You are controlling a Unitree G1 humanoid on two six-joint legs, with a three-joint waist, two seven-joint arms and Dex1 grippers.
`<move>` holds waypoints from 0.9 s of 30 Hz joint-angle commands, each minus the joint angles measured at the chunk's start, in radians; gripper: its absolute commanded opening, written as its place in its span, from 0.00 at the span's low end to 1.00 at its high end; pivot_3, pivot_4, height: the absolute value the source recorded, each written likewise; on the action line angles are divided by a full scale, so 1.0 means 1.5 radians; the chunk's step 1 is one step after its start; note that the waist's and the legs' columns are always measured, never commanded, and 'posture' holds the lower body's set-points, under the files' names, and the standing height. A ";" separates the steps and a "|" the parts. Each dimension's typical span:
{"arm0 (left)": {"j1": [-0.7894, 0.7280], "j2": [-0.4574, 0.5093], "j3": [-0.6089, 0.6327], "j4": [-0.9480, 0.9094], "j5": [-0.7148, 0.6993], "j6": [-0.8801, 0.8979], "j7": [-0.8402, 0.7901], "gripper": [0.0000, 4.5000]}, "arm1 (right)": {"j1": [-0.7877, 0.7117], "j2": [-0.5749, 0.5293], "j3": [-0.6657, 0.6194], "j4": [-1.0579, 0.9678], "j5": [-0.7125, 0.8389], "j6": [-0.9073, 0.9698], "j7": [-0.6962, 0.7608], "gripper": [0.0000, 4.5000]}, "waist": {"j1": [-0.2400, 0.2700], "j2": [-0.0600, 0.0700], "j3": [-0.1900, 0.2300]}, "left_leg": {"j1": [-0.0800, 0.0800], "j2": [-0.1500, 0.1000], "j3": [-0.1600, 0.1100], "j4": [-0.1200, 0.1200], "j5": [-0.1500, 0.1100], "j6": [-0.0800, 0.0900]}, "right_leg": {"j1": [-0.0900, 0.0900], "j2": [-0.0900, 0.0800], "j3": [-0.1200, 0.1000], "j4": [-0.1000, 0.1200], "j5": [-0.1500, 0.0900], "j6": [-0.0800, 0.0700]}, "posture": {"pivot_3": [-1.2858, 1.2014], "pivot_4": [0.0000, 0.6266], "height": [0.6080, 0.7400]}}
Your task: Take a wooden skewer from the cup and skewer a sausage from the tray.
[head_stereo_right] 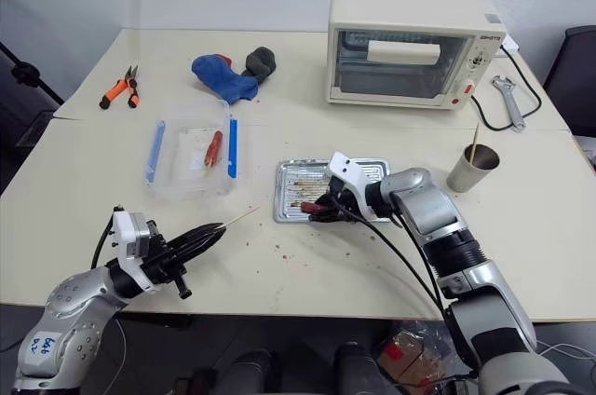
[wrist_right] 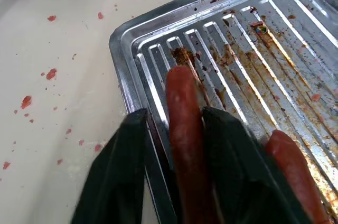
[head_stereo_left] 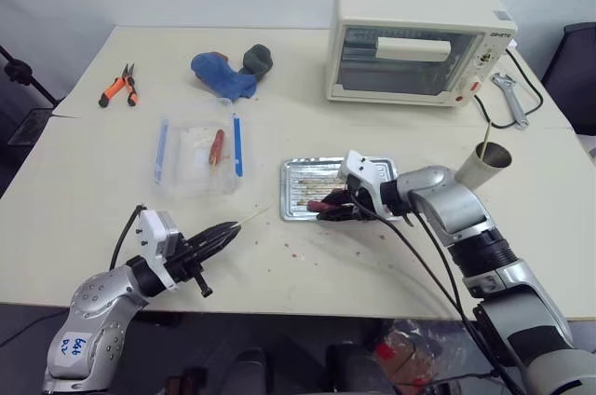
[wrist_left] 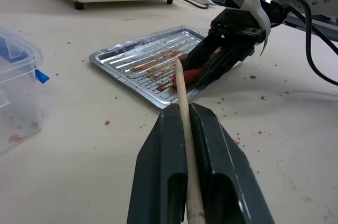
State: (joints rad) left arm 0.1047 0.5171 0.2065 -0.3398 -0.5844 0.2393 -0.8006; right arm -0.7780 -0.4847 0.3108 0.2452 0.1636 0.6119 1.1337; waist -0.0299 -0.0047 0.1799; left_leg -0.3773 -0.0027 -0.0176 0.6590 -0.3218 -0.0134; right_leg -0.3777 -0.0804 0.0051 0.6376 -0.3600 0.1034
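Sausage (wrist_right: 187, 145) sits between the right gripper's (head_stereo_left: 328, 211) fingers, which are closing on it over the tray (head_stereo_left: 298, 171). The left gripper (head_stereo_left: 223, 235) is clamped tight on the wooden skewer (wrist_left: 186, 145). Hold the sausage steady and push the point straight into its end.

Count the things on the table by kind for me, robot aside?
Sausages: 3, two at the tray, one in the box
Skewers: 2
Tray: 1
Cup: 1
Box: 1
Oven: 1
Pliers: 1
Wrench: 1
Mitts: 2
Total: 13
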 commanded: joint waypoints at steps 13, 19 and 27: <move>-0.037 0.045 -0.030 -0.009 0.016 -0.007 -0.066 0.00 | 0.010 -0.045 -0.057 -0.129 0.105 -0.118 0.152 0.11 | 0.001 0.000 0.000 | 0.000 0.000 0.000 0.000 0.000 0.000 | 0.000 0.000 0.000 0.000 0.000 0.000 | 0.52 0.24 1.00; -0.074 0.091 -0.066 -0.023 0.004 0.019 -0.122 0.00 | 0.037 -0.106 -0.042 -0.208 0.129 -0.095 0.206 0.11 | 0.001 0.000 0.000 | 0.000 0.000 0.000 0.000 0.000 0.000 | 0.001 0.000 0.000 -0.001 0.000 0.000 | 0.52 0.24 1.00; -0.108 0.094 -0.075 -0.024 -0.007 0.046 -0.136 0.00 | 0.048 -0.124 -0.037 -0.218 0.125 -0.091 0.196 0.11 | 0.000 0.000 0.000 | 0.000 0.000 0.000 -0.001 0.000 0.000 | 0.000 0.000 0.000 -0.001 0.000 0.000 | 0.52 0.24 1.00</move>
State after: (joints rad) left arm -0.0479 0.6503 0.0944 -0.3451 -0.5800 0.3073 -0.9973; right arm -0.7092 -0.6611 0.2668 -0.0396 0.3385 0.4791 1.4282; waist -0.0291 -0.0050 0.1802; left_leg -0.3771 -0.0020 -0.0181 0.6579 -0.3217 -0.0136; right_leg -0.3771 -0.0801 0.0048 0.6361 -0.3601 0.1034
